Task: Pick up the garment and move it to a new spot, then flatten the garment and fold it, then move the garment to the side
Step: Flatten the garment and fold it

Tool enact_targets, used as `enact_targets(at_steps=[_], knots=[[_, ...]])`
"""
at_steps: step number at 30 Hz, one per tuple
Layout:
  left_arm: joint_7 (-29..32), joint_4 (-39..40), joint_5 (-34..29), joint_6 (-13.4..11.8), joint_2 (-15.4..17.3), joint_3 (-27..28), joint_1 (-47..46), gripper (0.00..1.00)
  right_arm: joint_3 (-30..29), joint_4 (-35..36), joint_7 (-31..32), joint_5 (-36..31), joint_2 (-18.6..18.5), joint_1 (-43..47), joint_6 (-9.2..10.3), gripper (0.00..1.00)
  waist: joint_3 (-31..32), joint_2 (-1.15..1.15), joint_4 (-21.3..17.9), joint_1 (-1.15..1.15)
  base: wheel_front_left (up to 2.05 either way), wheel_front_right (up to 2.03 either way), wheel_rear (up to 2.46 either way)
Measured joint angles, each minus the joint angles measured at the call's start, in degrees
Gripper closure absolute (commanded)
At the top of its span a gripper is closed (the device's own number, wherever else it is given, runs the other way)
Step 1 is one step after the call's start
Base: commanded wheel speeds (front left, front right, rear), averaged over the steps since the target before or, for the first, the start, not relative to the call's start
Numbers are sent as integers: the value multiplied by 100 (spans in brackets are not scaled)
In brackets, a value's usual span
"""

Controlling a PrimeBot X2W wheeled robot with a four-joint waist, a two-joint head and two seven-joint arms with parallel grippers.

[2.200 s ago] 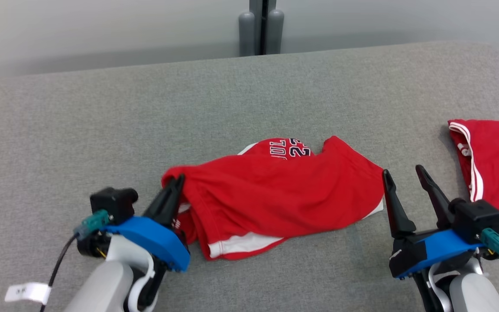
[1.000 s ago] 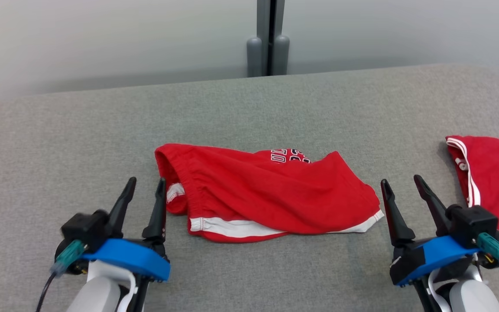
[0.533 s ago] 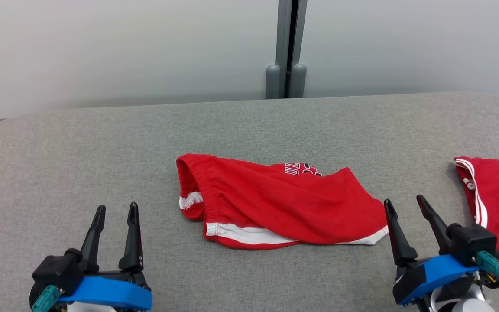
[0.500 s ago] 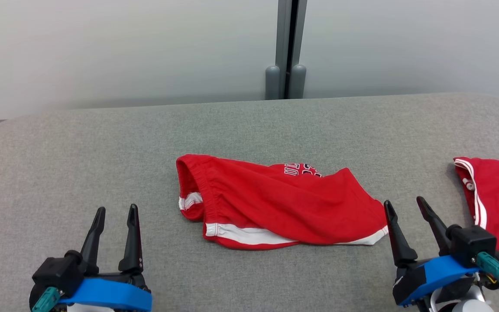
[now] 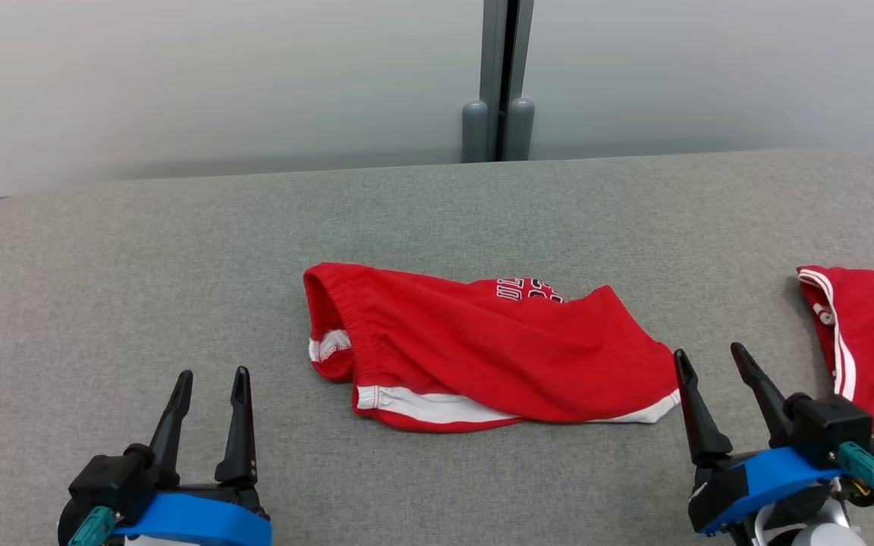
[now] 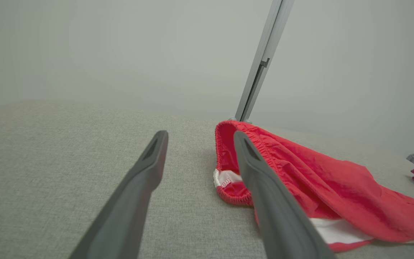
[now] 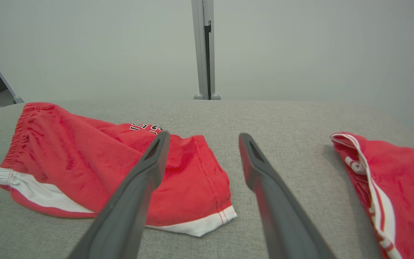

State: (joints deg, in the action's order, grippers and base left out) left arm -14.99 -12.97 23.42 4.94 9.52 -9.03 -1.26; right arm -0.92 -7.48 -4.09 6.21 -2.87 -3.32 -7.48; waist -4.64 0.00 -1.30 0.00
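Observation:
The garment [image 5: 482,349] is a pair of red shorts with white trim and dark lettering, lying crumpled in the middle of the grey table [image 5: 179,250]. Its elastic waistband faces left [image 6: 228,151], and its white-edged hem [image 7: 199,223] points right. My left gripper [image 5: 209,375] stands open at the lower left, clear of the cloth with nothing between its fingers. At the lower right, my right gripper [image 5: 710,353] is open too, its tips just right of the hem corner and apart from it.
A second red garment [image 5: 869,341] with white stripes lies at the table's right edge [image 7: 390,187]. Grey partition walls with a vertical post [image 5: 499,83] stand behind the table. Bare fabric surface stretches to the left and beyond the shorts.
The left gripper let go of the waistband and drew back toward the lower left, standing open. The shorts settled flatter on the table. The head camera also shifted its view.

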Motion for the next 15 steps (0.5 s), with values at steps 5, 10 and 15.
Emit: enact_targets(at_steps=[5, 10, 15], knots=[[0, -24, -54, 34, -4, -99, -20, 0, -2, -33, 10, 33, 0, -35, 0, 0, -49, 0, -9, 0, 0, 0, 0], [133, -190, -62, 160, -60, -558, -136, 0, -77, -107, 101, 74, 0, -67, 0, 0, -121, 0, -46, 0, 0, 0, 0], [355, -565, 143, 214, -114, -975, -310, 0, -89, -246, 145, 82, 0, -99, 0, 0, -233, 0, -131, 0, 0, 0, 0]])
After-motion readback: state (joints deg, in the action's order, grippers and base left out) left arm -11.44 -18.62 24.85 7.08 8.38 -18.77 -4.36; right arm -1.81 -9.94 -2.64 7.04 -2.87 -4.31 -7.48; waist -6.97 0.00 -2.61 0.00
